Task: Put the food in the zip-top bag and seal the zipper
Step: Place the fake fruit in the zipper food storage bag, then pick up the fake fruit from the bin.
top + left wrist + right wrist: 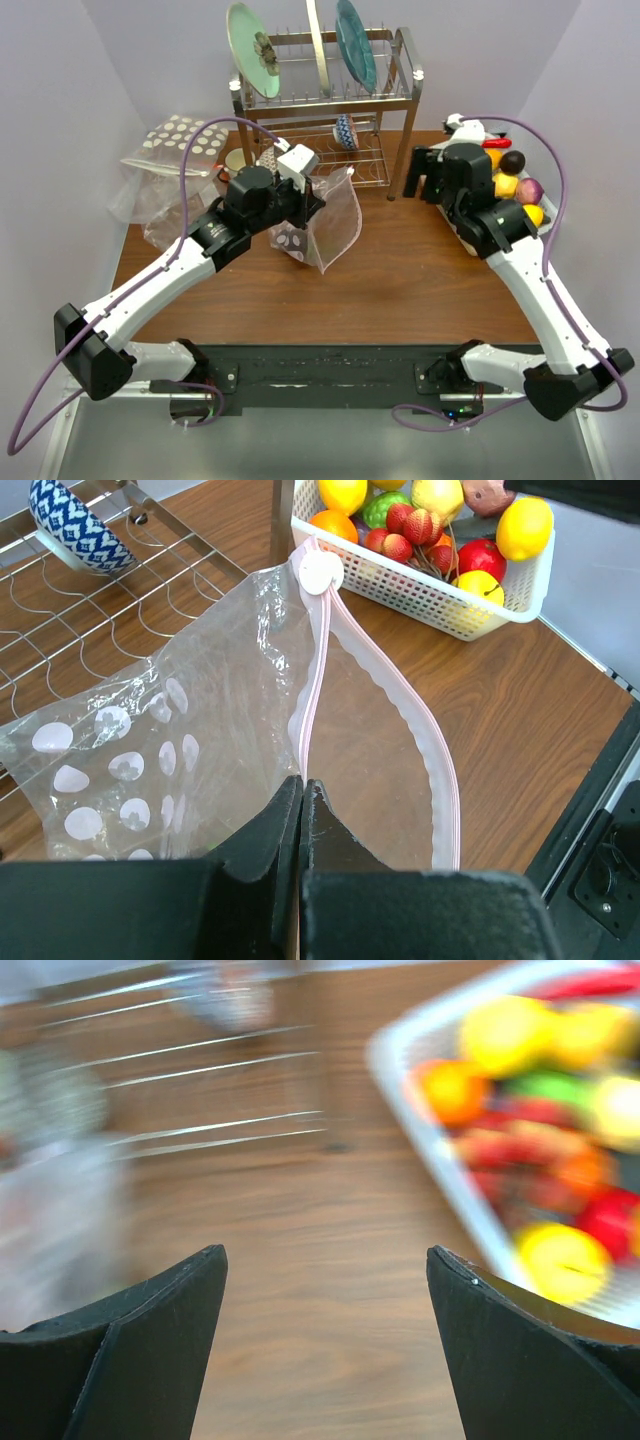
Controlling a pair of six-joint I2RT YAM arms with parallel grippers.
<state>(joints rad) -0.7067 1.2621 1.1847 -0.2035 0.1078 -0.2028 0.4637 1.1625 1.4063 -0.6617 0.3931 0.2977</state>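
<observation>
The clear zip-top bag (335, 225) (370, 760) hangs left of the table's middle with its mouth open. Its pink zipper (440, 770) runs round the mouth to a white slider (320, 572). My left gripper (312, 200) (302, 780) is shut on the near lip of the bag. The food (515, 185) (420, 525), a lemon (525, 527), an orange (333, 525) and red berries among it, lies in a white basket (420, 595) (450, 1180) at the right. My right gripper (418, 180) (325, 1255) is open and holds nothing, over bare wood just left of the basket; its view is blurred.
A metal dish rack (330, 100) with plates stands at the back, with a blue-patterned bowl (345, 130) (75, 530) on its lower shelf. A crinkly polka-dot bag (175, 140) lies at the back left. White dots (110, 770) show through the clear bag.
</observation>
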